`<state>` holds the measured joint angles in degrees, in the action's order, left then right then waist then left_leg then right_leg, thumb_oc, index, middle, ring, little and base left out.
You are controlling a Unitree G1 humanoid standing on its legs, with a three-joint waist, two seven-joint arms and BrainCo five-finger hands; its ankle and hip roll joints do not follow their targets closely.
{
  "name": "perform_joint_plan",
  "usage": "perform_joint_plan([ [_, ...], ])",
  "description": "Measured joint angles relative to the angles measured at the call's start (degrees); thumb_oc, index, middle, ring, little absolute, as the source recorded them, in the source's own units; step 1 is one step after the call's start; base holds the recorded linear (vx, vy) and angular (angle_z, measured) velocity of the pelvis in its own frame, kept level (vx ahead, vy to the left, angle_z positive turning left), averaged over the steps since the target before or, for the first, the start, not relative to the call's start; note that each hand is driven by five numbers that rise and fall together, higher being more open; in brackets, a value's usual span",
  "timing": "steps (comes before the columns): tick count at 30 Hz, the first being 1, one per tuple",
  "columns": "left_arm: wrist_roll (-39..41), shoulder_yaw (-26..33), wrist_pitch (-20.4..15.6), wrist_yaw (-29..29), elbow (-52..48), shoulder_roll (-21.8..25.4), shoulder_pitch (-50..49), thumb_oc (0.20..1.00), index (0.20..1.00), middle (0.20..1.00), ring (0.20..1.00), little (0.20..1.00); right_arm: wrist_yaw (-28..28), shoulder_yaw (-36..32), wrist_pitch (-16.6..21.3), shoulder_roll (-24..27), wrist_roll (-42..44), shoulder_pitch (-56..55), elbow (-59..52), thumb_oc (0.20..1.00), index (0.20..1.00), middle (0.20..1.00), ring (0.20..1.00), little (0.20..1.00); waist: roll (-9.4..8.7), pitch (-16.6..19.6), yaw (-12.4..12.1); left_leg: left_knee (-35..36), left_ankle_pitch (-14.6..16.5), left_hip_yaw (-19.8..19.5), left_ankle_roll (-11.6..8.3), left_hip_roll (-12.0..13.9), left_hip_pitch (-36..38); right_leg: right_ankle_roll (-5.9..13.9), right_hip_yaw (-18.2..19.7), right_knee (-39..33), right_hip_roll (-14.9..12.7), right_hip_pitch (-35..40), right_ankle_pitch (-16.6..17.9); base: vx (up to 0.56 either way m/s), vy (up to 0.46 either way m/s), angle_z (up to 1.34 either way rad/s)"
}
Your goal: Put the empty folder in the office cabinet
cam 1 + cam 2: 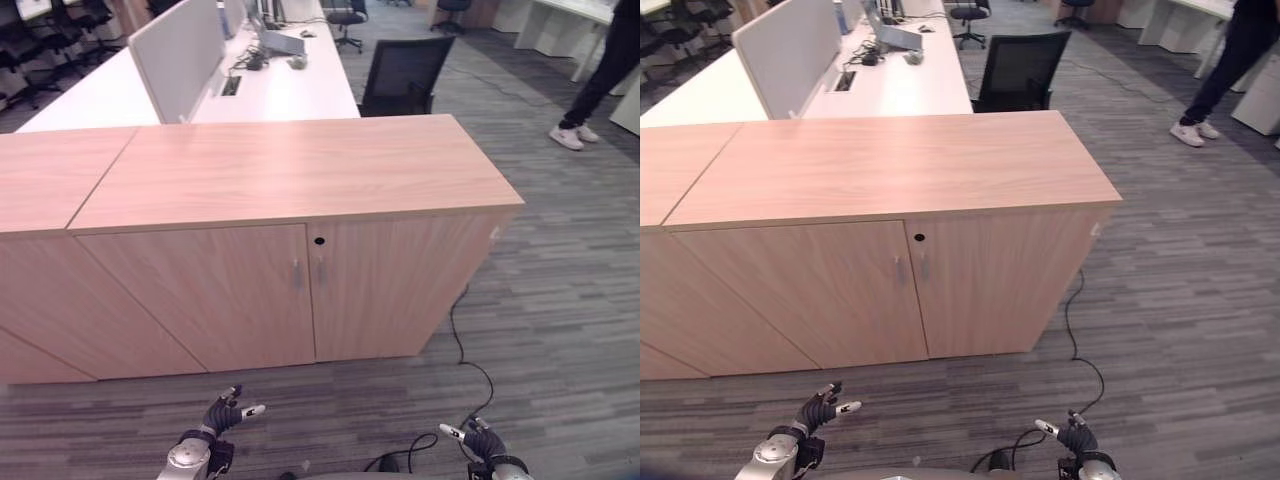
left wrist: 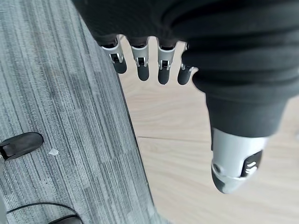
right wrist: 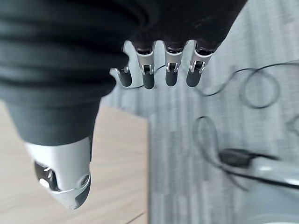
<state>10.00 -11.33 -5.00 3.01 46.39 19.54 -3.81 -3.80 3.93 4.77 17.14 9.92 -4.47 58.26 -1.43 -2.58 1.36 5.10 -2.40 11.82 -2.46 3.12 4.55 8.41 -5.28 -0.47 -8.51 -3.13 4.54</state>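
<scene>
A light wood office cabinet point(image 1: 300, 180) stands in front of me with both doors closed; two small handles point(image 1: 307, 272) sit at the door seam under a round lock point(image 1: 319, 241). Its top is bare. My left hand point(image 1: 222, 415) hangs low in front of the left door, fingers straight and holding nothing. My right hand point(image 1: 482, 442) hangs low to the right, above the carpet, fingers straight and holding nothing. In the left wrist view the fingers point(image 2: 140, 65) point at the cabinet front; in the right wrist view the fingers point(image 3: 159, 74) point at the carpet.
A second matching cabinet point(image 1: 50, 200) adjoins on the left. Behind stand a white desk point(image 1: 270, 90) with a grey divider point(image 1: 180, 50) and a black office chair point(image 1: 405, 75). A person's legs and white shoes point(image 1: 575, 132) are at the far right. Grey carpet point(image 1: 560, 300) lies all around.
</scene>
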Motion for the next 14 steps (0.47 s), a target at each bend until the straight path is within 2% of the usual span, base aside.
perform_joint_plan([
  [1, 0.0, -0.1, 0.0, 0.0, -0.1, 0.2, 0.5, 1.0, 1.0, 1.0, 1.0, 1.0, 0.0, 0.2, -0.1, -0.2, 0.0, 1.1, 1.8, 1.0, 1.0, 1.0, 1.0, 1.0, 0.64, -0.7, -0.7, 0.0, -0.1, 0.9, 0.51, 1.0, -0.5, 0.09, -0.7, 0.7, 0.0, 0.0, -0.8, -0.04, -0.06, -0.43],
  [3, 0.1, 0.1, -0.1, -0.2, -0.1, 0.4, 1.4, 1.0, 1.0, 1.0, 1.0, 1.0, 0.2, 0.8, -0.6, -0.5, 0.0, 1.7, 2.9, 1.0, 1.0, 1.0, 1.0, 1.0, 1.3, -1.1, -2.2, 0.0, 0.4, 2.2, 0.76, 2.4, -0.2, 0.71, -3.6, 8.0, -0.3, -2.1, -2.9, 0.04, -0.059, -0.43],
  [4, 0.1, 0.1, -0.1, -0.2, 0.0, 0.7, 1.4, 1.0, 1.0, 1.0, 1.0, 1.0, 0.3, 0.8, -0.5, -0.6, 0.0, 1.6, 2.9, 1.0, 1.0, 1.0, 1.0, 1.0, 1.11, -1.0, -2.2, 0.0, 0.6, 2.1, 0.53, 2.4, -0.2, 1.05, -3.6, 9.1, -0.9, -1.7, -4.0, 0.1, -0.072, -0.15],
  [5, 0.1, 0.1, -0.1, -0.3, 1.0, 0.2, 1.5, 1.0, 1.0, 1.0, 1.0, 1.0, 0.2, 0.6, -0.5, -0.3, 0.0, 1.4, 3.2, 1.0, 1.0, 1.0, 1.0, 1.0, 0.73, -0.6, -2.0, 0.1, 0.5, 1.7, -0.01, 2.3, 0.4, 0.68, -3.4, 6.5, -1.5, 0.2, -6.0, 0.12, -0.078, 0.05],
  [9, 0.1, 0.1, -0.1, -0.2, 2.1, -2.3, -0.1, 1.0, 1.0, 1.0, 1.0, 1.0, 0.1, 0.5, -0.6, 1.2, -0.1, 0.5, 3.3, 1.0, 1.0, 1.0, 1.0, 1.0, 3.9, 0.5, -1.7, 0.0, -0.1, 1.6, -1.09, 3.9, 0.9, -0.16, -4.0, 0.2, 0.9, 3.9, -3.4, 0.06, -0.062, 0.0],
  [11, 0.2, 0.0, -0.1, -0.2, 2.0, -3.4, -0.5, 1.0, 1.0, 1.0, 1.0, 1.0, 0.1, 0.6, -0.6, 1.3, -0.1, 0.6, 3.1, 1.0, 1.0, 1.0, 1.0, 1.0, 4.74, 1.1, -1.7, 0.0, -0.1, 1.3, -1.15, 4.1, 0.8, -0.38, -4.5, -3.6, 1.5, 5.7, -1.6, 0.03, -0.036, 0.05],
  [14, 0.2, -0.1, -0.2, -0.2, 2.3, -3.8, -0.5, 1.0, 1.0, 1.0, 1.0, 1.0, 0.1, 0.8, -0.6, 1.4, -0.1, 1.0, 3.1, 1.0, 1.0, 1.0, 1.0, 1.0, 4.78, 1.1, -1.8, 0.0, -0.2, 1.0, -1.37, 4.2, 0.8, -0.54, -4.9, -4.7, 2.1, 6.5, -1.1, 0.02, -0.016, 0.04],
])
